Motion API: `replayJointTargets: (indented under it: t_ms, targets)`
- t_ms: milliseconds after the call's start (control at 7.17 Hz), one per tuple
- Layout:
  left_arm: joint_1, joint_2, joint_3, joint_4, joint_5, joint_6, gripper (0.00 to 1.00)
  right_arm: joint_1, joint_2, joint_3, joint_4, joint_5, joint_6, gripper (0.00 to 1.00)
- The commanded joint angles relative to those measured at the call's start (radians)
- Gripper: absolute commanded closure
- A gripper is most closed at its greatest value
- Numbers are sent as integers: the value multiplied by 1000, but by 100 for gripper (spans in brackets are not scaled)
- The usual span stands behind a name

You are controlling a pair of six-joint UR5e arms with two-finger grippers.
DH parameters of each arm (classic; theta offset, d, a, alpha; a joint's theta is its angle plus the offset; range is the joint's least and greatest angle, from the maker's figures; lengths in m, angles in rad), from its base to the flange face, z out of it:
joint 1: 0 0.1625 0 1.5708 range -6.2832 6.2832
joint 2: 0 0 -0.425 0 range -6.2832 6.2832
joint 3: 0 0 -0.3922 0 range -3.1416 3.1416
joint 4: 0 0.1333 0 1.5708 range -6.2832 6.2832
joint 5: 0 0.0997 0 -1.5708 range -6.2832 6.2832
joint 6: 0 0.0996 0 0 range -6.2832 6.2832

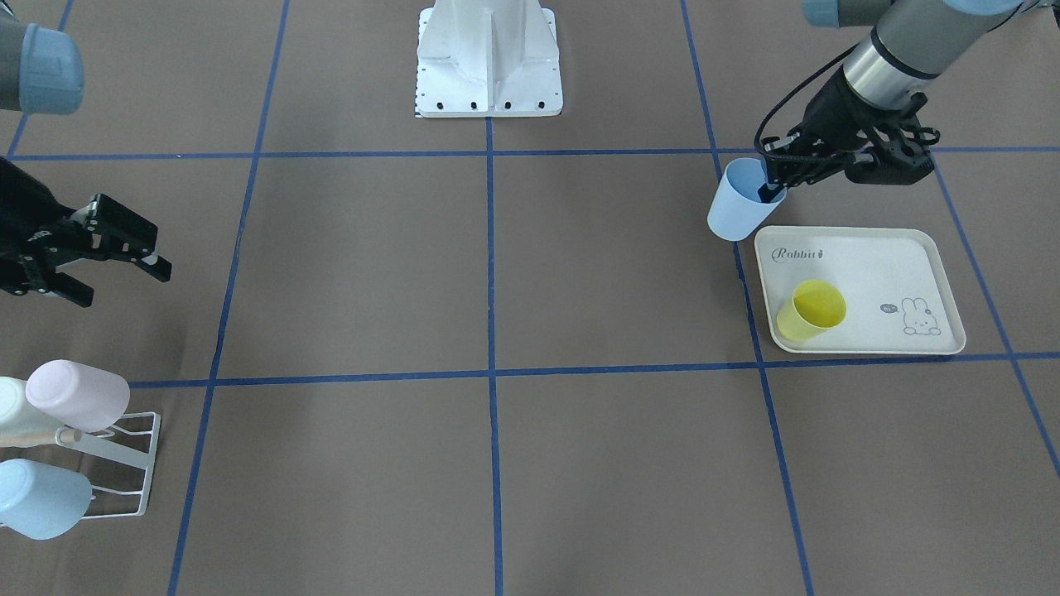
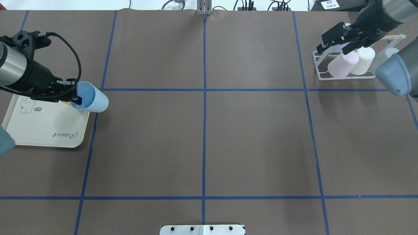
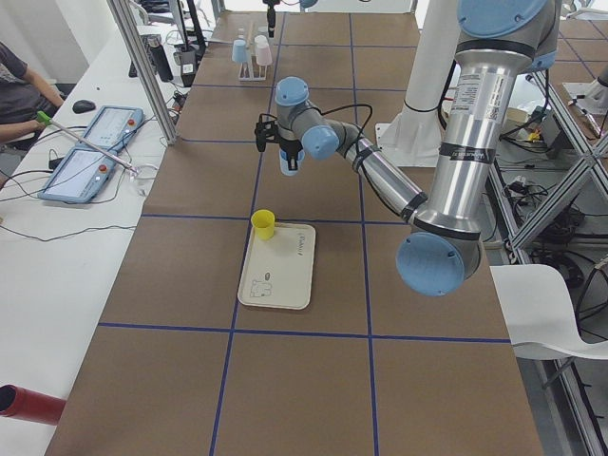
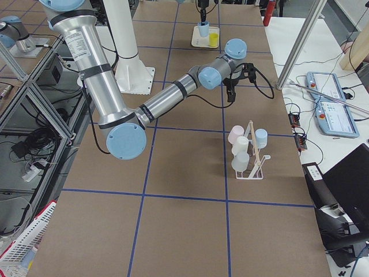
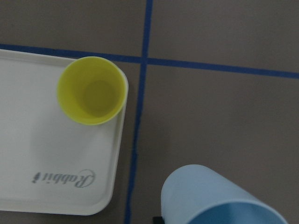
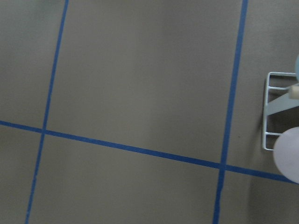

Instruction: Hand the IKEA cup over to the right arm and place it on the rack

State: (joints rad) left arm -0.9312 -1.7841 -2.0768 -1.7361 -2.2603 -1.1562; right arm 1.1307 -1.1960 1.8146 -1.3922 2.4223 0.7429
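Observation:
My left gripper (image 2: 75,96) is shut on the rim of a light-blue cup (image 2: 92,101), with one finger inside the cup. It holds the cup tilted in the air just past the corner of the rabbit tray (image 2: 45,129). From the front, the cup (image 1: 735,211) hangs at the left gripper (image 1: 774,184). The left wrist view shows the cup (image 5: 210,198) at the bottom edge. My right gripper (image 1: 124,283) is open and empty, hovering near the white wire rack (image 1: 132,463). The overhead view shows it (image 2: 333,45) beside the rack (image 2: 318,67).
A yellow cup (image 1: 811,310) stands on the cream tray (image 1: 878,265). The rack holds a pink cup (image 1: 79,396), a white cup (image 2: 363,60) and a light-blue cup (image 1: 41,497). The robot's white base (image 1: 489,62) is at the table's middle edge.

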Motion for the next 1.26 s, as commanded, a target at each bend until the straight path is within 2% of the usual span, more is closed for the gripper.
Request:
replayJointTargets:
  t_ms: [0, 140, 419, 698, 837, 977, 1117]
  targets:
    - [23, -64, -5, -123, -7, -155, 100, -95, -16, 2, 293, -6, 316, 1]
    - [55, -111, -14, -140, -2, -327, 100, -126, -17, 2, 438, -17, 422, 1]
    - [153, -155, 15, -387, 4, -559, 100, -196, -10, 0, 749, -47, 788, 3]
    - [164, -202, 32, -498, 7, -750, 100, -293, -5, -1, 1012, -161, 996, 3]
    - [164, -216, 70, -625, 21, -870, 100, -339, -4, -5, 1120, -220, 1053, 3]
    - [176, -219, 137, -837, 81, -1013, 100, -383, 1, -3, 1227, -279, 1093, 2]
    - [186, -219, 197, -1000, 103, -1096, 100, -420, 12, -3, 1315, -336, 1166, 3]
